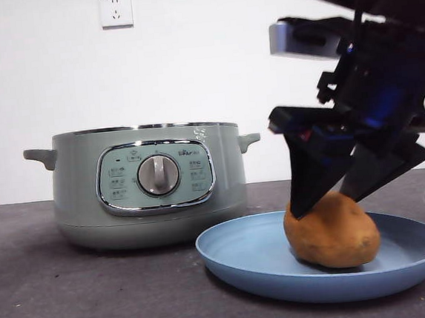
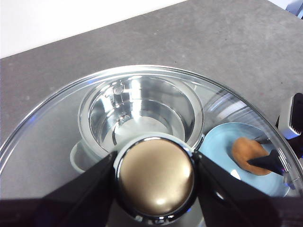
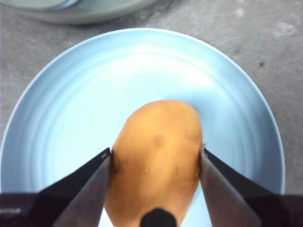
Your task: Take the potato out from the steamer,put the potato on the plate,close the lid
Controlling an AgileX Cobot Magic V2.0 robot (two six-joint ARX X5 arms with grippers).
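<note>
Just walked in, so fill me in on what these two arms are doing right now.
The right hand has its jaws around the potato, which rests on the blue plate beside the steamer. The steamer is open. The left hand holds the glass lid by its knob, up above the open pot. So the potato is out and on the plate but not yet released, and the lid is not yet on.

Bright even light, knob (image 2: 155, 178) glare, perhaps blurred
</note>
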